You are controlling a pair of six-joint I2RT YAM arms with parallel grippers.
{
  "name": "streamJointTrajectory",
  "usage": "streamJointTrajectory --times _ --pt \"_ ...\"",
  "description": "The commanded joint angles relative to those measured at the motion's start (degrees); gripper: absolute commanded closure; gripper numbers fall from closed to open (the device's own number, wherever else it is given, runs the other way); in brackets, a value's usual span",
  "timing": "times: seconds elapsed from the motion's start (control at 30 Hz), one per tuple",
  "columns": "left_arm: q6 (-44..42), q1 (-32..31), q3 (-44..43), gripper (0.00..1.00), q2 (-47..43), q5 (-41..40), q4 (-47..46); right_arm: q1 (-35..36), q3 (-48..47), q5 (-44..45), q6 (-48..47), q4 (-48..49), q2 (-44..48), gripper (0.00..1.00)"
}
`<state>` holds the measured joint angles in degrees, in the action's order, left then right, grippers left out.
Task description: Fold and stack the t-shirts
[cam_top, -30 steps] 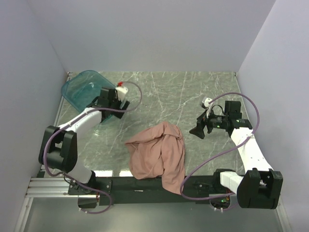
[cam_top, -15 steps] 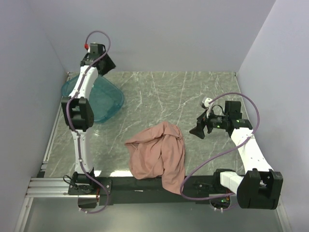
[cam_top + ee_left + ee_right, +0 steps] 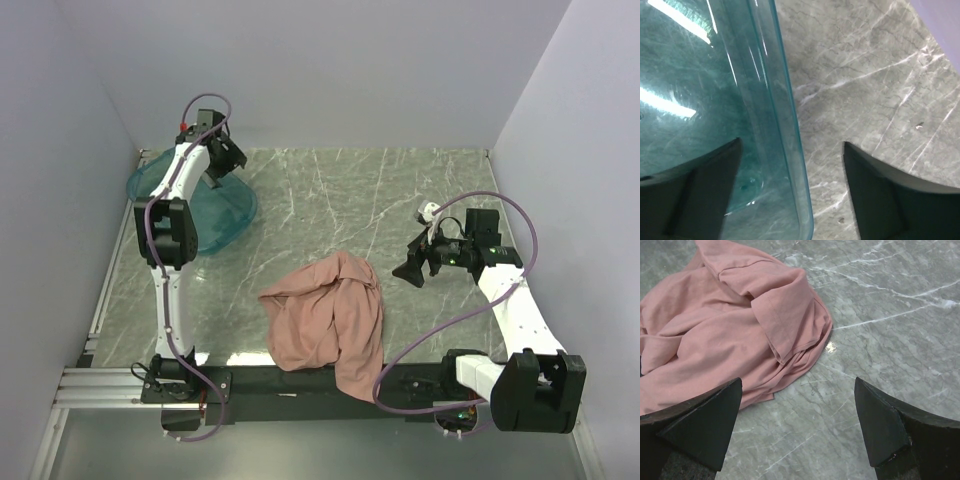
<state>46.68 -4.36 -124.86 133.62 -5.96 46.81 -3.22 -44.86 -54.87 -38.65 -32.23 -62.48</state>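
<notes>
The dusty-pink t-shirt (image 3: 325,325) was seen crumpled at the near edge of the marbled grey-green table (image 3: 400,190), roughly midway along it. Its soft, matte cotton was bunched in loose folds, and one lobe was draped over the edge onto the black rail (image 3: 260,382) below. In the right wrist view the t-shirt (image 3: 730,325) was shown with a hemmed sleeve turned uppermost. No print could be made out.

Farther in, toward the right edge, the right gripper (image 3: 412,268) was held above the bare tabletop, just beside the cloth but apart from it. Its dark, wedge-shaped fingers (image 3: 705,425) were spread wide. Nothing was held between them and nothing was touched; the right gripper (image 3: 798,381) was aimed at the stone beside the shirt's edge.

At the far left corner, a translucent teal plastic bin (image 3: 215,210) with smooth, glossy, rounded walls was lying. The left gripper (image 3: 222,160) was poised over its far rim. In the left wrist view the left gripper (image 3: 792,145) was parted widely, and the curved wall of the bin (image 3: 700,75) ran between the fingers. Whether it was touched could not be told.
</notes>
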Motion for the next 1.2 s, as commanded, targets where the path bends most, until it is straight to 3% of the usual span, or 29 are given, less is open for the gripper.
streamJointTrajectory --times 0.0,0.07,0.27,0.3,0.4,0.53,0.67,0.8,1.07,1.17 --pt "0.26 -0.12 -3.37 0.17 2.78 -0.90 1.27 0.41 -1.37 -0.06 -0.55 0.50 0.78 0.01" --pt "-0.44 -0.12 -3.20 0.25 3.75 -0.64 1.27 0.41 -1.37 -0.06 -0.63 0.50 0.86 0.01" --pt "-4.39 -0.12 -1.45 0.63 3.05 -1.51 0.22 0.41 -1.37 -0.06 -0.55 0.50 0.78 0.01" --pt "-5.01 -0.21 -0.92 0.78 2.61 -2.04 0.13 0.41 -1.37 -0.06 -0.55 0.59 0.87 0.01" --pt "-9.22 -0.39 1.71 1.00 0.42 -3.19 -0.31 0.32 -1.37 0.03 -0.72 0.41 0.95 0.01" --pt "-21.58 -0.47 16.08 1.00 -5.73 -1.09 -6.36 0.41 -1.37 -0.15 -0.72 0.50 1.04 0.01" --pt "-32.06 -0.30 24.65 1.00 -11.18 3.13 -12.08 0.41 -1.37 -0.32 -0.72 0.41 0.87 0.01" --pt "-42.61 0.40 26.16 1.00 -11.54 3.50 -12.01 0.41 -1.37 -0.32 -0.81 0.41 1.04 0.01" --pt "-48.34 2.87 21.94 0.97 -6.89 3.41 -12.44 0.32 -1.37 -0.59 -0.90 0.41 0.95 0.01" --pt "-47.82 3.39 21.15 0.87 -6.18 1.83 -13.14 0.41 -1.28 -0.41 -0.90 0.32 0.95 0.01"
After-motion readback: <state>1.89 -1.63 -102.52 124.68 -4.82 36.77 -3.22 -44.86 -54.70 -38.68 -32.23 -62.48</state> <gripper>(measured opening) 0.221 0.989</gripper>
